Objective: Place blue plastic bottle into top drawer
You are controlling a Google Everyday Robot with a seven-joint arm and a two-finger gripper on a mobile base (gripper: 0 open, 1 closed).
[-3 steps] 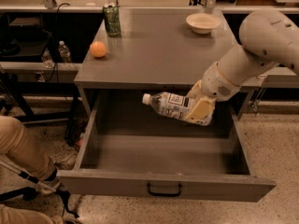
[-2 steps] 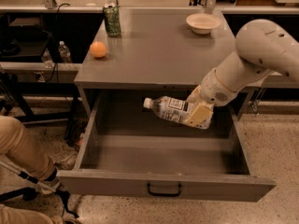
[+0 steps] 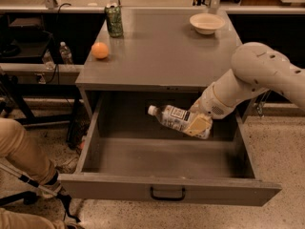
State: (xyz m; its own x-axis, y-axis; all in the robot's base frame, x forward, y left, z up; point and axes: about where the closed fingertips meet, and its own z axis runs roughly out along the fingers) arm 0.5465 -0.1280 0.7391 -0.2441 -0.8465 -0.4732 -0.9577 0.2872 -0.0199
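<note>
The top drawer (image 3: 167, 191) of the grey cabinet stands pulled wide open, its black handle centred on the front panel. The blue plastic bottle (image 3: 172, 119), clear with a white cap and a white label, lies nearly horizontal in the air above the drawer's inside, cap pointing left. My gripper (image 3: 200, 124) is shut on the bottle's base end, at the right-middle of the drawer opening, just below the cabinet top's front edge. My white arm reaches in from the right.
On the cabinet top (image 3: 167, 51) stand a green drink can (image 3: 114, 20), an orange ball (image 3: 100, 50) and a cream bowl (image 3: 206, 23). Two small clear bottles (image 3: 65, 53) stand on a shelf at the left. A person's leg (image 3: 24, 156) is at lower left.
My arm has lowered and drawn in slightly. The bottle has shifted a little down, staying over the open drawer.
</note>
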